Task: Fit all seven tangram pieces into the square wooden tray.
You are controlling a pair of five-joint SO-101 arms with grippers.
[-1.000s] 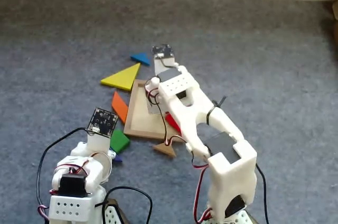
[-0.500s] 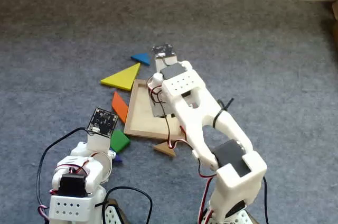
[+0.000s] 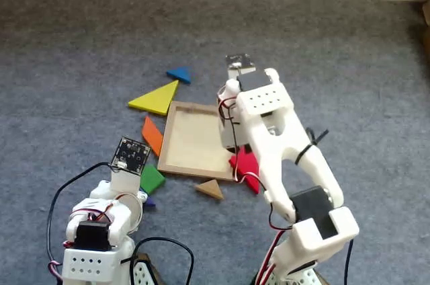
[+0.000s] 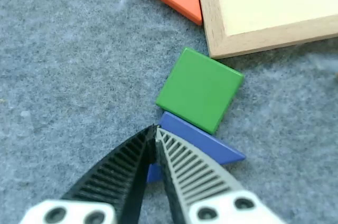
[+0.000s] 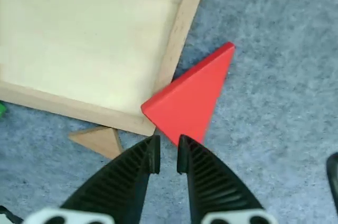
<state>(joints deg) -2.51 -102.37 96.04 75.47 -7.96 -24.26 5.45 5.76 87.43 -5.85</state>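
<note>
Square wooden tray (image 3: pixel 191 140) flat on the grey carpeted desk (image 3: pixel 336 63), interior bare. All seven pieces outside it: red triangle (image 3: pixel 245 167) at the near right corner, one tip against the rim; tan triangle (image 3: pixel 210 189) just beside the near edge; orange parallelogram (image 3: pixel 152 136) along the left edge; green square (image 3: pixel 151 179) at the near left corner, with dark blue triangle (image 3: pixel 149 201) touching it; yellow triangle (image 3: pixel 156 99) and small blue triangle (image 3: pixel 179 74) beyond the far left corner. Against one second ago: right arm swung off the tray interior toward its right edge, interior uncovered, more of the red triangle exposed; left arm unchanged. Added by the right wrist view: right hand (image 5: pixel 168 152) low beside the red triangle, fingers a narrow gap apart, gripping nothing. Added by the left wrist view: left hand (image 4: pixel 157 131) over the dark blue triangle, fingertips pressed together, empty.
</note>
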